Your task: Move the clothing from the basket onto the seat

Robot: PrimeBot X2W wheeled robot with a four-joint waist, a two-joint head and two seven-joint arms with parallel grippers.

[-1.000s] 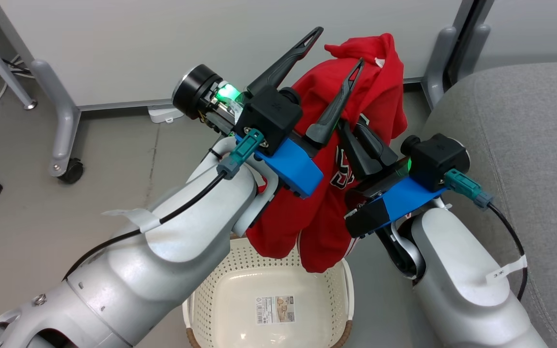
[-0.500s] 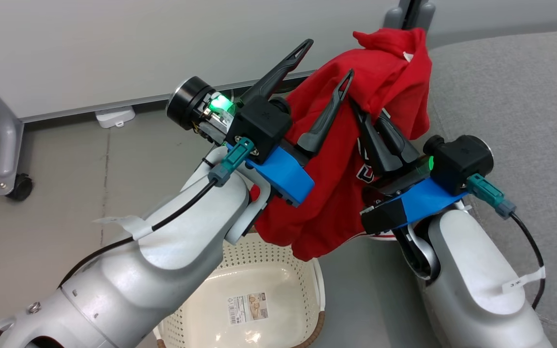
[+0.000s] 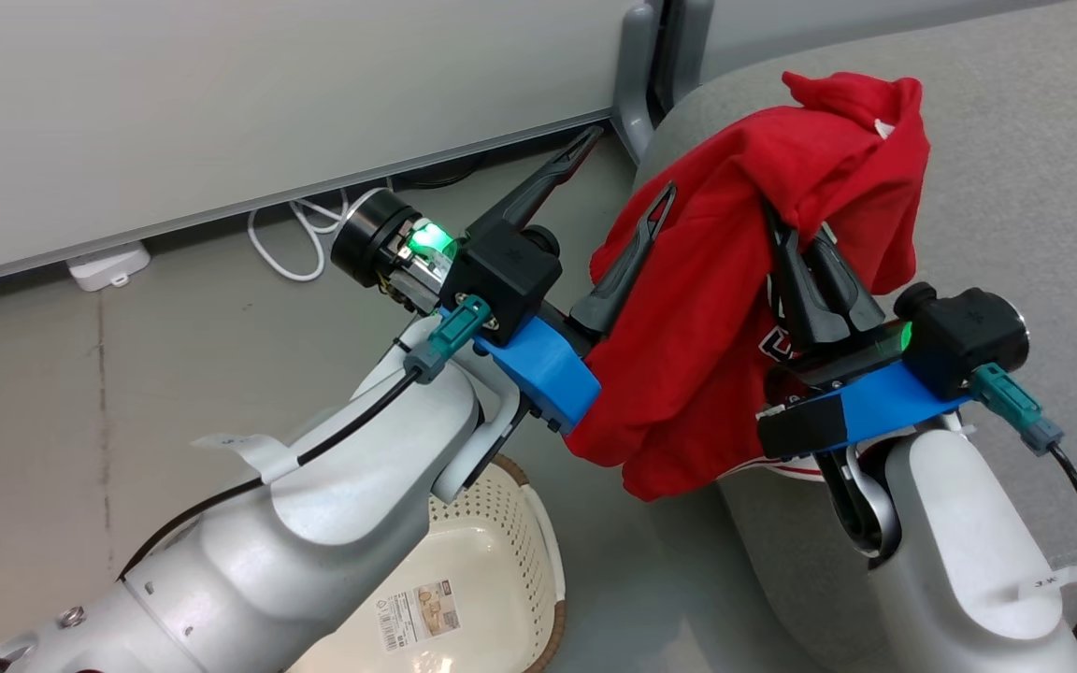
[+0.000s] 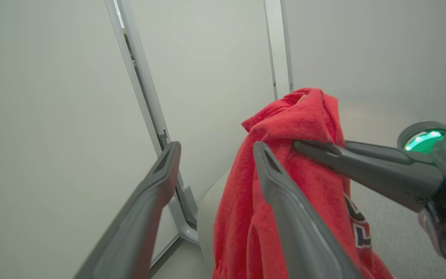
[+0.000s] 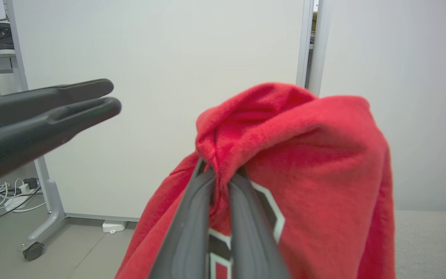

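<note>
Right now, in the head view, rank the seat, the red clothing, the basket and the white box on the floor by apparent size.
Largest first:
seat
red clothing
basket, partly hidden by the left arm and cut off, so unsure
white box

The left arm point(image 3: 314, 523) is a smooth silver-white shell with small screws point(image 3: 71, 615) toward 7 o'clock. A strip of white tape point(image 3: 249, 439) pins a thin black cable point(image 3: 351, 411) along it. The cable ends in a teal plug point(image 3: 450, 327) on a boxy black camera block point(image 3: 506, 271), mounted on a bright blue bracket point(image 3: 543, 374). At 10 o'clock from the block, a round black cap sits beside a green light point(image 3: 431, 238). The left gripper point(image 3: 627, 164) has two long dark grey fingers with slotted tips. The right arm point(image 3: 959, 561) matches it in shell, bracket, plug, cable and light, and carries a printed white tag point(image 3: 1048, 584) at 5 o'clock.
</note>
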